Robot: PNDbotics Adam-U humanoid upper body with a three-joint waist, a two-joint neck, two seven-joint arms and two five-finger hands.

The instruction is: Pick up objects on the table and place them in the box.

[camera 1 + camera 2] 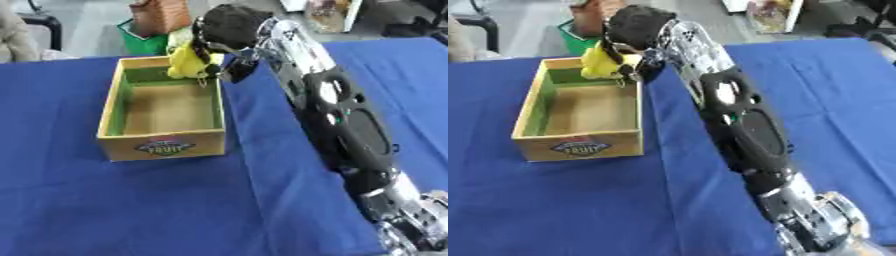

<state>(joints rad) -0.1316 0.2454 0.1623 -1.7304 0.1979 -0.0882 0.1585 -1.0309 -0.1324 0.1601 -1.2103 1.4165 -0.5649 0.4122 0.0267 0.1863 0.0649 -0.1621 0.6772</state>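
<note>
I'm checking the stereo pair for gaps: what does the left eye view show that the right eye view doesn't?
Only the left eye view shows more of the green bin beyond the table. Only the right eye view shows more blue cloth right of the arm. Both show the right hand holding a yellow object over the far end of the wooden box, whose floor looks bare.

I am working in what looks like a lab or test room rather than a home. I am reaching across a tabletop covered in a plain blue cloth, where a wooden box with a fruit label is sitting alone like a staged prop. Beyond the far edge a bare grey floor is showing, with a green bin, a woven basket and a black chair standing about.
</note>
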